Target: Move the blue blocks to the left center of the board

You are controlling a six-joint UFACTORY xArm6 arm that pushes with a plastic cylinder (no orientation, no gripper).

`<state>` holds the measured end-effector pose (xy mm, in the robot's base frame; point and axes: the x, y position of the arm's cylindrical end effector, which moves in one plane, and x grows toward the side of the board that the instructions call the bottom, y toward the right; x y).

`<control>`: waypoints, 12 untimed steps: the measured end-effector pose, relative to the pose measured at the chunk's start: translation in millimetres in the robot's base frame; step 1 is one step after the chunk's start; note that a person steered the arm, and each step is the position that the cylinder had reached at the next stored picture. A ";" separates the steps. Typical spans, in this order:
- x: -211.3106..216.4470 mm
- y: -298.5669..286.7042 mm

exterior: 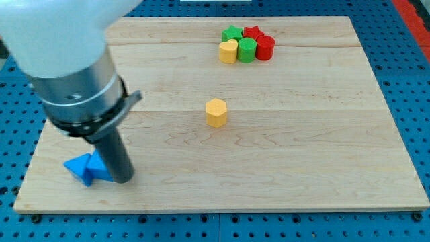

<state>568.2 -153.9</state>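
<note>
Two blue blocks lie together at the view's bottom left of the wooden board [302, 134]: a blue triangular block [79, 167] and a second blue block [98, 165] behind it, partly hidden by the rod, shape unclear. My tip [121, 179] rests on the board right against the right side of the blue blocks. The rod and the arm's grey and white body hide the board's left side above them.
A yellow hexagonal block [216, 112] stands alone near the middle. At the view's top sits a tight cluster: green star-like block [232, 33], red block [252, 32], yellow block [228, 51], green cylinder [247, 49], red cylinder [265, 47]. Blue perforated table surrounds the board.
</note>
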 end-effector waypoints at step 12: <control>-8.9 -33.0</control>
<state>559.3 -186.9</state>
